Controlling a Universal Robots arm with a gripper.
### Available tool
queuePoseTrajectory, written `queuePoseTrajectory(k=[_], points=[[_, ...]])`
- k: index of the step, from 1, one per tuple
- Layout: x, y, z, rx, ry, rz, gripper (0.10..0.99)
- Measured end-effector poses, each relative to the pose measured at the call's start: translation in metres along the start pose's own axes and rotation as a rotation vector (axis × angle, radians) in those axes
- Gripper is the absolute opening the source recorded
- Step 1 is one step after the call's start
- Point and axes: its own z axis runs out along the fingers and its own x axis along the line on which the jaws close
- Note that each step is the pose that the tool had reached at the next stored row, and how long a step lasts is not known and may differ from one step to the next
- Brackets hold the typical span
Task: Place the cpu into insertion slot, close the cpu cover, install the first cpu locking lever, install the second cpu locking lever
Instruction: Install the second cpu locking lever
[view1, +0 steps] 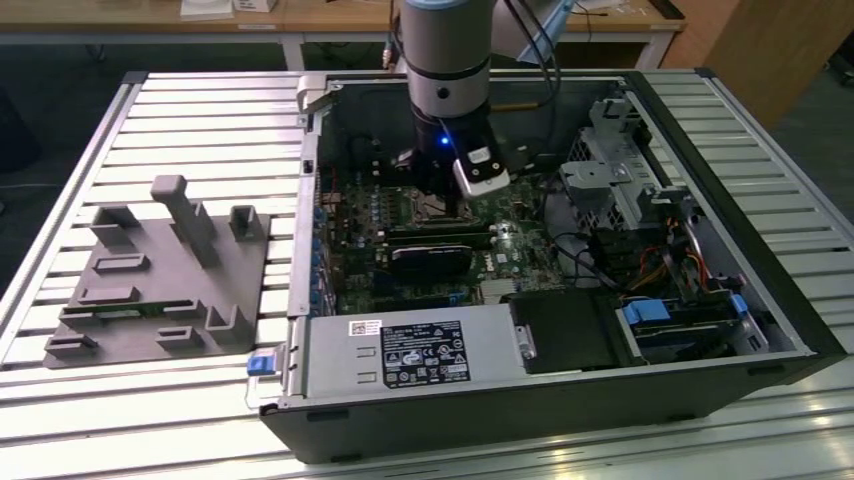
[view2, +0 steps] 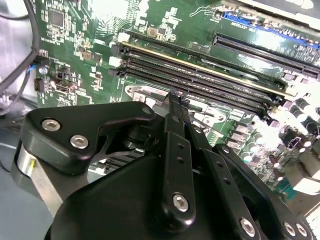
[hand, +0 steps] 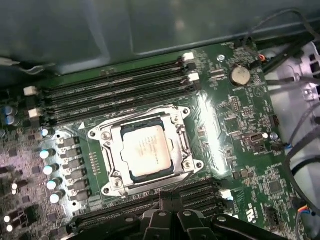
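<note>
The cpu, a silvery-grey square chip, lies flat in the insertion slot on the green board. The cpu cover, a silvery frame, lies down around it, and the chip shows through its window. In the first wrist view my gripper hangs just off the socket's edge, beside the nearer memory slots. Its black fingers sit pressed together with nothing visible between them. In the exterior view the gripper reaches down into the open computer case, right over the socket.
Long black memory slots run along both sides of the socket. Cables and a coin cell lie near the board's edge. Inside the case are a power supply and a drive bay. A grey fixture rests on the slatted table.
</note>
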Motion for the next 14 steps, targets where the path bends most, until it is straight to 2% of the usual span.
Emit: queuePoseTrajectory(k=[5, 7, 10, 11, 12, 14], points=[[0.0022, -0.0012, 0.0009, -0.004, 0.0030, -0.038, 0.106], [0.0078, -0.0034, 0.0018, -0.008, 0.0062, -0.079, 0.106], [0.0079, -0.0034, 0.0019, -0.007, 0.0066, -0.079, 0.106], [0.0080, -0.0034, 0.0022, -0.006, 0.0116, -0.079, 0.106], [0.0080, -0.0034, 0.0026, -0.003, 0.0220, -0.078, 0.106], [0.0080, -0.0035, 0.0031, 0.005, 0.0487, -0.077, 0.106]])
